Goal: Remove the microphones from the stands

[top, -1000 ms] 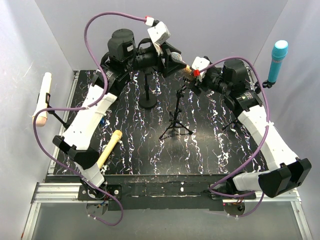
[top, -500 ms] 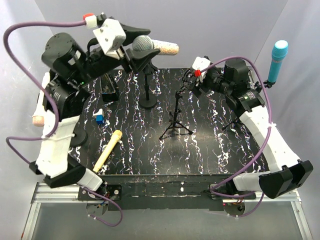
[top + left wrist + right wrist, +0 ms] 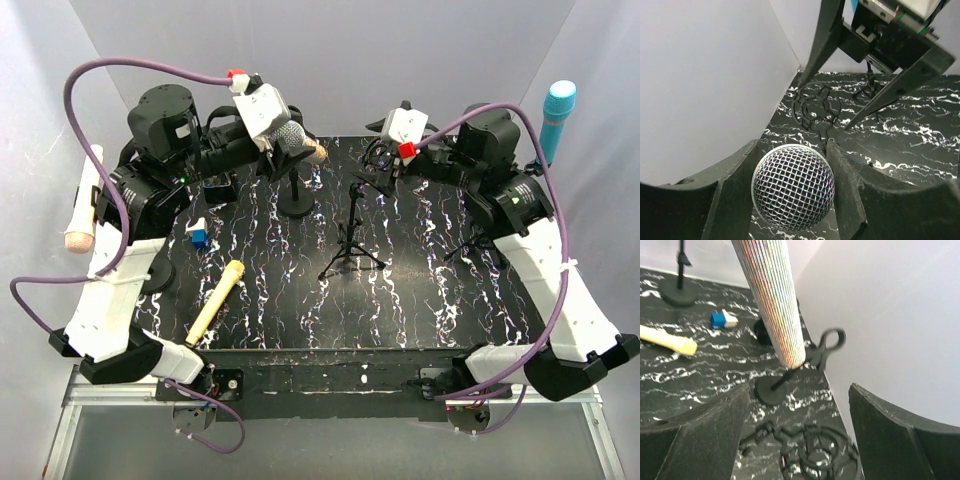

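Observation:
The microphone has a silver mesh head (image 3: 792,186) and a glittery handle (image 3: 314,151). My left gripper (image 3: 288,140) is shut on the head, a finger on each side, holding it in the air above the round-base stand (image 3: 297,196). The handle (image 3: 771,300) points towards the right arm. The black tripod stand (image 3: 352,240) stands mid-table. Its ring-shaped mount (image 3: 368,185) holds nothing. My right gripper (image 3: 380,165) hovers just above that mount, open with nothing between its fingers. The mount (image 3: 815,456) lies low between them in the right wrist view.
A yellow microphone (image 3: 217,300) and a small blue-and-white block (image 3: 198,235) lie on the left of the black marbled table (image 3: 430,310). A cream microphone (image 3: 84,200) hangs at the left wall, a teal one (image 3: 556,118) at the right wall. A thin stand (image 3: 465,244) is under the right arm.
The left arm carried the microphone away from the tripod's mount, swung it up and left, then lowered it over the round-base stand. The right gripper drew back a little.

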